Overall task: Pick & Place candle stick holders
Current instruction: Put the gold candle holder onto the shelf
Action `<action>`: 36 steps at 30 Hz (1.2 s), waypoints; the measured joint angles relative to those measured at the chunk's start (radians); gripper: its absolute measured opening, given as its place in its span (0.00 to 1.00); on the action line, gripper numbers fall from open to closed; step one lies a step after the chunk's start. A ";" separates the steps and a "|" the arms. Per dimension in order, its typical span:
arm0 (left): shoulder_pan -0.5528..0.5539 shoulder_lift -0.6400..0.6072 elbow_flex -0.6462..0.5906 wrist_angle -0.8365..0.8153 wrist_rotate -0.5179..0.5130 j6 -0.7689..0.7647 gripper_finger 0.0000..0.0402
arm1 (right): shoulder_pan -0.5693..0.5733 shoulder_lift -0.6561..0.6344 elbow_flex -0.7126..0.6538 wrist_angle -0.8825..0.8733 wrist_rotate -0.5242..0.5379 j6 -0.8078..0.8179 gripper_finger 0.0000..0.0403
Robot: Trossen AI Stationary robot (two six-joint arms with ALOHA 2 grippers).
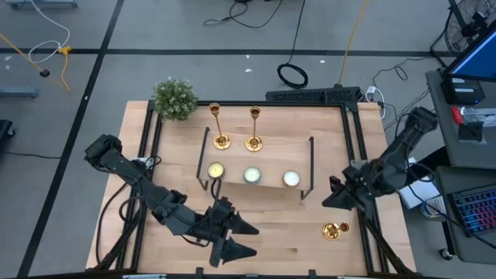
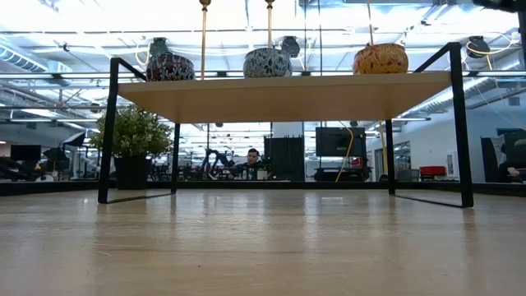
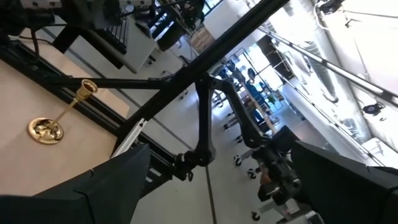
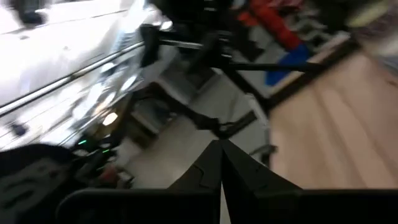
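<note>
The left claw [image 1: 246,239] stands spread wide and empty above the near edge of the bench [image 1: 287,232], pointing toward the right side. The right claw [image 1: 329,195] is closed with nothing between its fingers, just beyond the right leg of the wooden shelf [image 1: 267,164]. The remaining candle stick holder [image 1: 335,229] stands upright on the bench, near and just in front of the right claw, and well apart from the left claw across bare wood. Two candle stick holders [image 1: 220,128] stand upright on the shelf, far beyond the left claw, behind three tealight candles [image 1: 252,175]. The step in hand appears to be the right claw's retreat from the bench holder. For a sound pick, align the open fingers across the thin stem rather than the flared base, descend until the tips are level with the stem, and close squarely; polished metal will likely slip or tip under an oblique grip. Keep the waiting arm clear of the path.
</note>
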 joint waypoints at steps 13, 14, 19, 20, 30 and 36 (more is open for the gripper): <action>0.002 0.000 0.000 0.000 0.000 -0.014 0.99 | 0.299 0.003 0.000 -0.052 0.416 0.226 0.00; 0.002 0.000 0.000 0.000 0.000 -0.015 0.99 | 0.321 0.007 0.000 -0.037 0.439 0.227 0.00; -0.002 0.000 0.000 0.001 0.000 -0.019 0.99 | 0.422 0.036 0.000 0.109 0.526 0.136 0.00; -0.002 0.000 0.000 0.001 0.000 -0.019 0.99 | 0.440 0.046 0.000 0.163 0.543 0.089 0.00; -0.003 0.000 0.000 0.001 0.000 -0.019 0.99 | 0.578 0.194 0.036 0.544 0.680 -0.272 0.00; 0.000 0.000 0.000 0.002 0.000 -0.014 0.99 | 0.643 0.290 0.169 0.412 0.779 -0.272 0.00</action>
